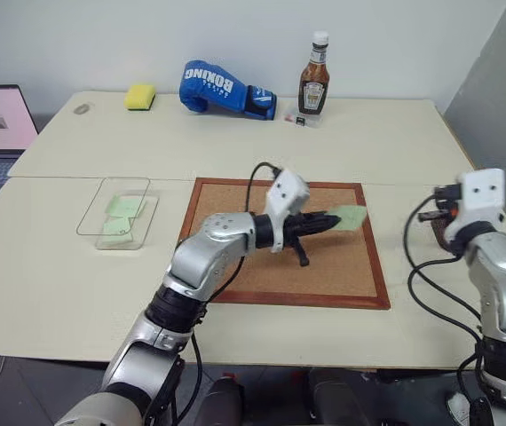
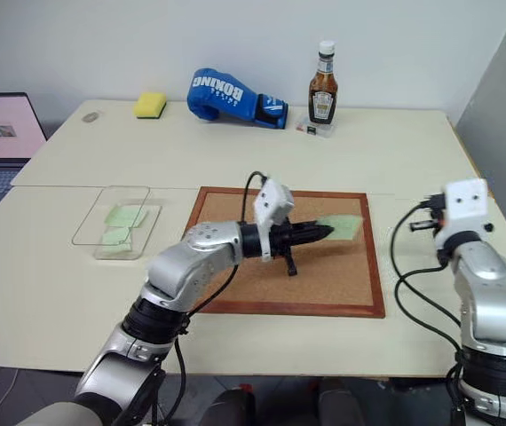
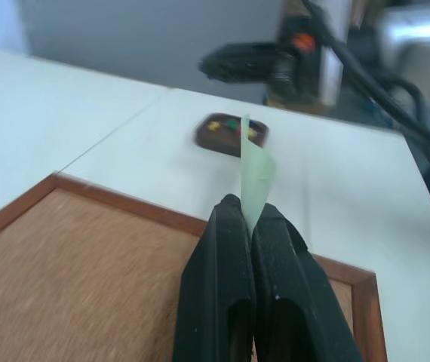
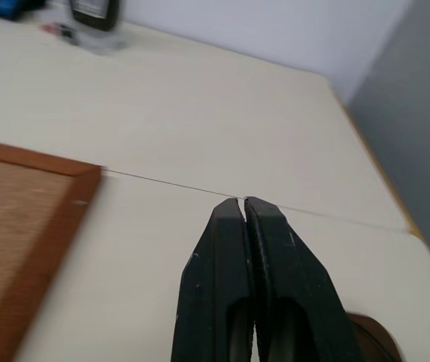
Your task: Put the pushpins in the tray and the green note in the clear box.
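Even, bright indoor light; soft shadows; left wrist view background blurred, no glare

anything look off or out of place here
Nothing spilled or damaged. The oddest things are a blue boxing glove and a sauce bottle at the table's far edge, unrelated to the cork board. The left gripper pinches the green note.

Silver arms, black joints and cables, white wrist boxes; black fingers (image 3: 253, 286)

bare table (image 1: 75, 284) around clear box (image 1: 118, 213) — open approach
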